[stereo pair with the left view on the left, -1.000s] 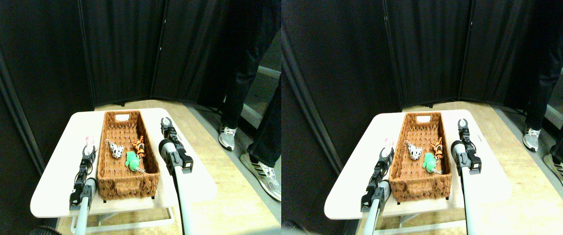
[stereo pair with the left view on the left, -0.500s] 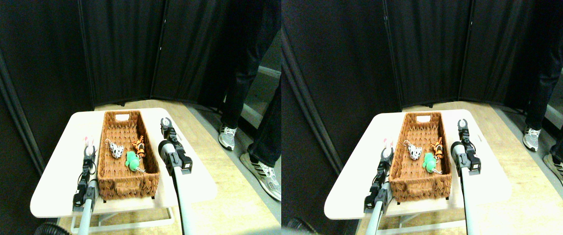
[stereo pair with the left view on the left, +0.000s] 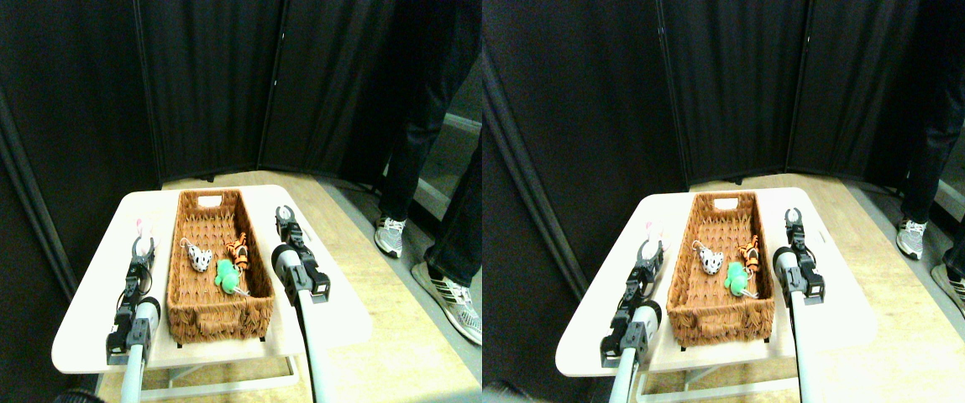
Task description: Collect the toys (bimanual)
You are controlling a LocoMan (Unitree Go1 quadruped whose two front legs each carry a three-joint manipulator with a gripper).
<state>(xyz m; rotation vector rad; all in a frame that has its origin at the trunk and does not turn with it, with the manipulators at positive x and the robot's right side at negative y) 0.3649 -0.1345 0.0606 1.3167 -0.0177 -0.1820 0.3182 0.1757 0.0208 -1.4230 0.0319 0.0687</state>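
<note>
Leftward from the long brown wicker basket (stereo pair with the left view on the left: 215,260) went the left gripper (stereo pair with the left view on the left: 143,244), jaws spread and empty, pale pink plush toy (stereo pair with the left view on the left: 142,226) lying just beyond its tips.

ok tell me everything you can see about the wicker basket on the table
The wicker basket is long, brown and woven, with a cut-out handle slot in its far end wall. It sits upright on the white table, lengthwise away from the robot. Three plush toys lie inside around the middle and near part: a white black-spotted one, an orange-black striped one and a green one. Neither arm appears to touch it.
</note>
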